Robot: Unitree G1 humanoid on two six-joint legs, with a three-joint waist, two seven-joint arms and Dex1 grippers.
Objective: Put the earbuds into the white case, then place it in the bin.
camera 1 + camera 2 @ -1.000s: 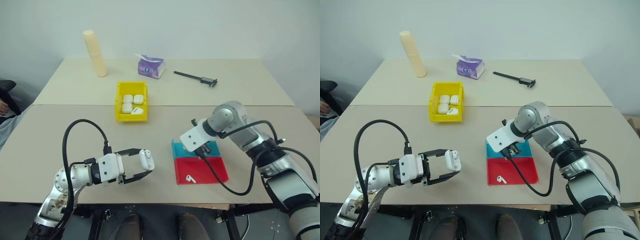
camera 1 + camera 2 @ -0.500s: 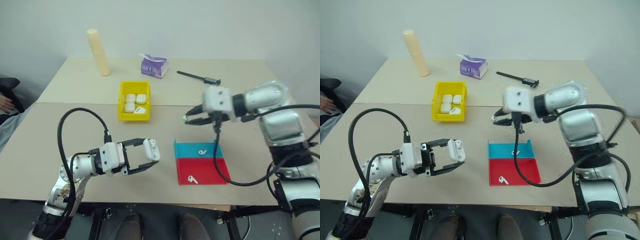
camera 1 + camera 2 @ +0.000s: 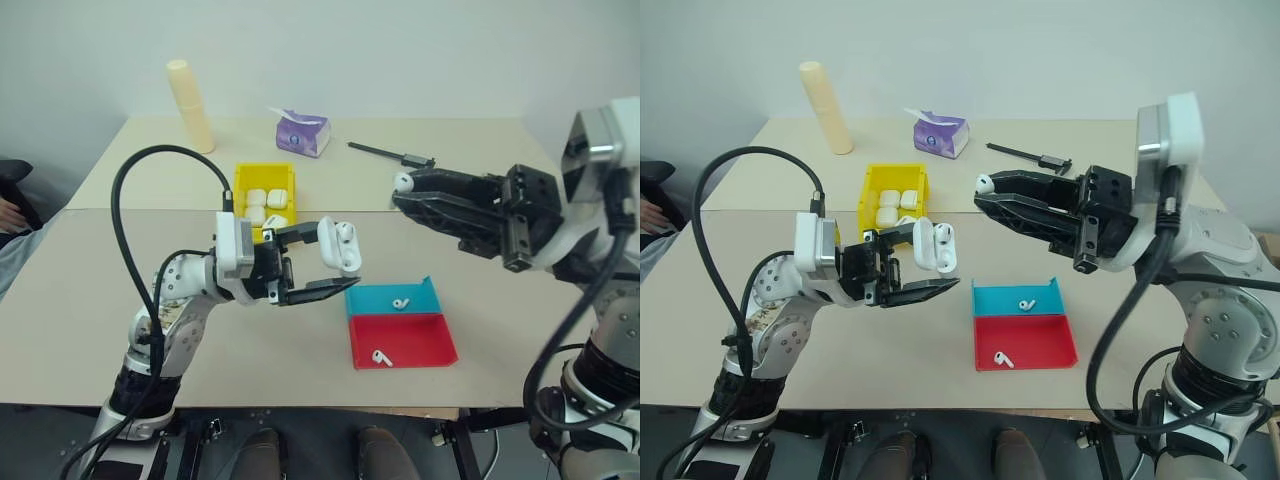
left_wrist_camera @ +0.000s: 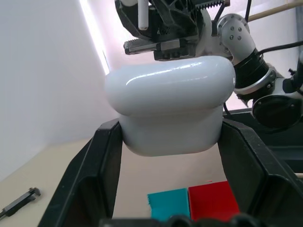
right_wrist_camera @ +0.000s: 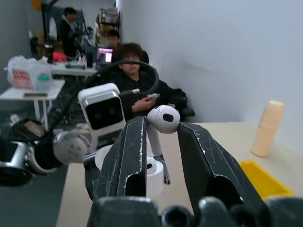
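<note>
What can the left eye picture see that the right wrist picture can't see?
The left eye view alone shows the teal tray and red tray, each holding an earbud, the tissue pack and the caliper. The right wrist view alone shows people seated behind desks. Both show the right gripper pinching an earbud, the left gripper holding the white case, the yellow bin and the beige cylinder.

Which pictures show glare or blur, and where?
Left wrist view: a bright glare streak runs across the white case, and a washed-out light band lies behind it. Right wrist view: the earbud is sharp, while the room and the seated person behind are soft. Left eye view: even light, no strong glare on the table.
</note>
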